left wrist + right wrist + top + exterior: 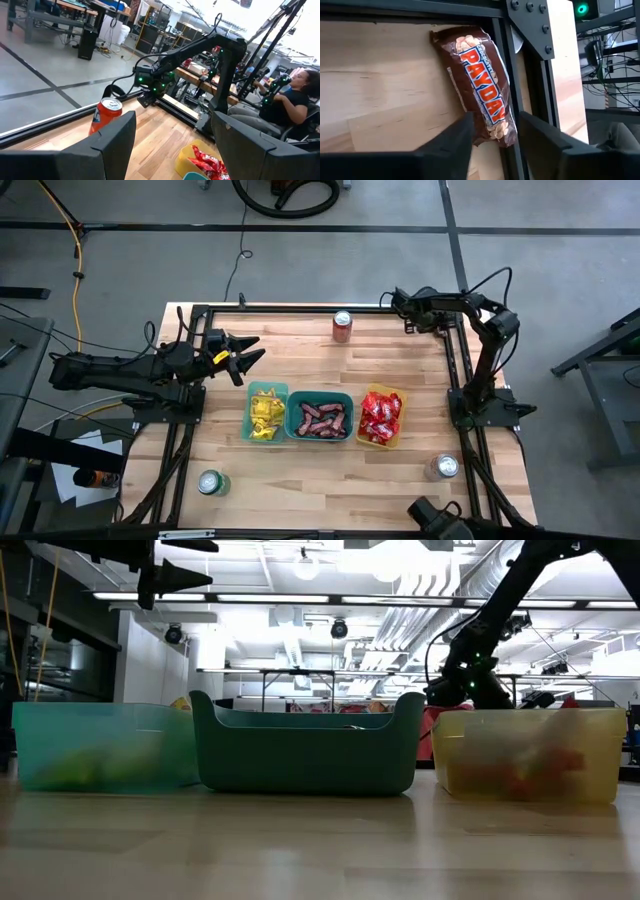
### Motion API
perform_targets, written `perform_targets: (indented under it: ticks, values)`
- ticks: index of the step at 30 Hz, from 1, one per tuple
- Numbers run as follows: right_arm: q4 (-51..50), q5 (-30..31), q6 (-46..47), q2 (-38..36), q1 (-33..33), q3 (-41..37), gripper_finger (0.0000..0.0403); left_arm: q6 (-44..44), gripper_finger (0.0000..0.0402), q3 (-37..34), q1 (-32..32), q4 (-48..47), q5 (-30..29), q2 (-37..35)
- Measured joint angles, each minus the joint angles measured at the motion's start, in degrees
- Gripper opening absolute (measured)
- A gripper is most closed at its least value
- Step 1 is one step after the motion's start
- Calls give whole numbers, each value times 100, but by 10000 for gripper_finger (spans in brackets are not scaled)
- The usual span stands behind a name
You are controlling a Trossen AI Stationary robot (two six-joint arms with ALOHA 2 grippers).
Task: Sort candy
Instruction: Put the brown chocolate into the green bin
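A brown candy bar [482, 75] lies flat on the table's far right corner, along the black frame rail [507, 65]. My right gripper [496, 116] slants down onto it and is closing on its near end; the high view shows that gripper [437, 326] at the far right corner, with the bar hidden under it. My left gripper [245, 360] hangs open above the table's left side, with nothing between its fingers [115, 145]. Sorted candy fills three bins: yellow packets [265, 412], brown bars [320, 420], red packets [381, 416]. My right gripper is closing on the bar's end nearest to it [495, 132] with its two fingers, one on each long side. The fingers slant down from above and run along the bar. The bar lies flat on the wood, tilted against the rail.
A red can [342, 326] stands near the far edge, a green can [208, 482] at the near left, a silver can [443, 468] at the near right. The three bins [305, 755] stand in a row mid-table. Black frame rails border the table. A person [295, 100] sits beyond the table.
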Motion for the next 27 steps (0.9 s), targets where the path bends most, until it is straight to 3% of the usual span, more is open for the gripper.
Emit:
perform_targets:
  ticks: [5, 9, 13, 21, 27]
  values:
    - [74, -81, 102, 4, 0, -22, 88, 4, 245, 0, 0, 0, 1, 0]
    - [292, -557, 106, 4, -7, -24, 82, 4, 245, 0, 0, 0, 1, 0]
    - [342, -602, 230, 4, -11, -24, 92, 2, 245, -2, 0, 0, 2, 0]
    - [274, -20, 1278, 4, -11, -28, 105, -5, 245, -2, 0, 0, 2, 0]
    - [287, 414, 2056, 4, -10, -33, 61, -5, 245, -2, 0, 0, 2, 0]
